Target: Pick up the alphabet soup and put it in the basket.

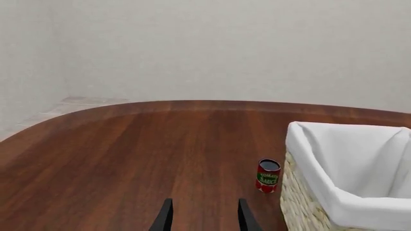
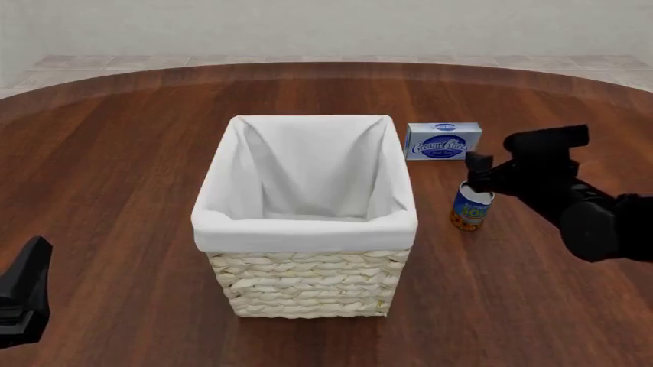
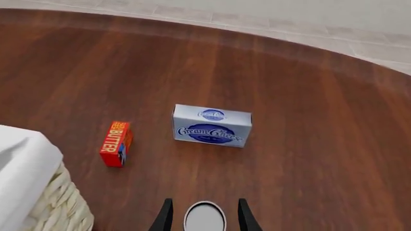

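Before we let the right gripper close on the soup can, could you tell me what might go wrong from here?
The right gripper is open, straddling the alphabet soup only near its top; a shallow grasp might tip it or slip. The basket stands close and tall, so a low carry could hit its rim. The cream cheese box lies just beyond; overshooting may nudge it.

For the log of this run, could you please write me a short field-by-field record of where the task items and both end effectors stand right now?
target: alphabet soup, upright on the table, right of the basket, apart from it
destination: basket, mid-table; nothing seen inside its white liner
right end effector: open, a finger either side of the can's grey top, not closed on it
left end effector: open, holding nothing, low over the wood
other items: cream cheese box behind the soup; butter box; tomato sauce can beside the basket
task status: soup not yet lifted
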Motion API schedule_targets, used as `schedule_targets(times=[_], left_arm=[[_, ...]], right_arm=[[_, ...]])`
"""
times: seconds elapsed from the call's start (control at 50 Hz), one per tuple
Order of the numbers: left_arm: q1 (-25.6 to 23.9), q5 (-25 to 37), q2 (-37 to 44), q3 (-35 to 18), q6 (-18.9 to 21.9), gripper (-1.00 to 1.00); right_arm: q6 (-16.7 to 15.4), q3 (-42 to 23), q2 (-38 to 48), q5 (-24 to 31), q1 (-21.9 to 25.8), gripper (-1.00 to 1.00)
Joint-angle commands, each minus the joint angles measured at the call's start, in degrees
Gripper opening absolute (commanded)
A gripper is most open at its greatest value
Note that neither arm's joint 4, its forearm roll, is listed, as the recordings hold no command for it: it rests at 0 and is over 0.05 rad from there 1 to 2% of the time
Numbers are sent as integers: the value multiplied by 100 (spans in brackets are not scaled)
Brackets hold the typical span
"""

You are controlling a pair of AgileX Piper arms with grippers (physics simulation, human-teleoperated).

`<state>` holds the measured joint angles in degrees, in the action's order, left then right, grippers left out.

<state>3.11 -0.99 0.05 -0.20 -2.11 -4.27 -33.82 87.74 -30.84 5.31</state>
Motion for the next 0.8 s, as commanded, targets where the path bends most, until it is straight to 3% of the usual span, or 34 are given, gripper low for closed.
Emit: schedule_targets(times=[0.02,0.8], left_arm=[[15,-8,-1,0,-7,100],[15,11,1,0,10,100]], right_arm=[[25,-61,192,-33,5,100],[94,-101,623,-219,-31,100]])
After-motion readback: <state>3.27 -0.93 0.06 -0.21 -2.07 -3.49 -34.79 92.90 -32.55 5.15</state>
